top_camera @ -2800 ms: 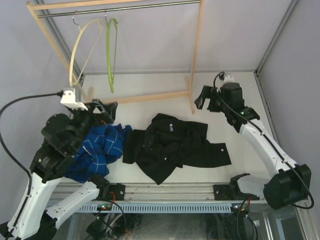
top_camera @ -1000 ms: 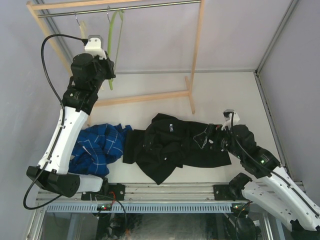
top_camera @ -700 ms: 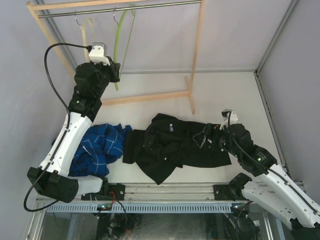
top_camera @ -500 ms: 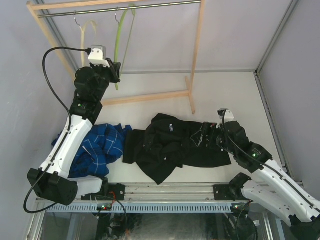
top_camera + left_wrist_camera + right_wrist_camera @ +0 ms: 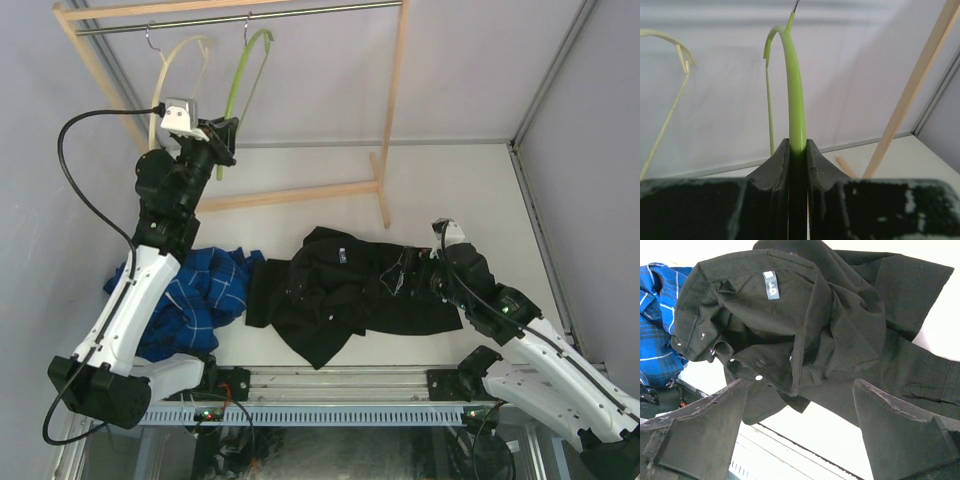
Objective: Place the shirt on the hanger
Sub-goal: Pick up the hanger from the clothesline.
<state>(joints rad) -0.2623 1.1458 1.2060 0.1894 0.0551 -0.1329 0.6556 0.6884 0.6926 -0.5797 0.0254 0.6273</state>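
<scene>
Left wrist, hanger (image 5: 796, 100) standing upright, edge-on

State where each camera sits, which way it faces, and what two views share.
Top: above, behind the arms, looking down on the table; both arms show.
Left wrist: on the left arm, looking along the green hanger; left pincer shut on it.
Right wrist: on the right arm, looking down at the black shirt; right pincer open.
Shared: top and right wrist both show that shirt.
</scene>
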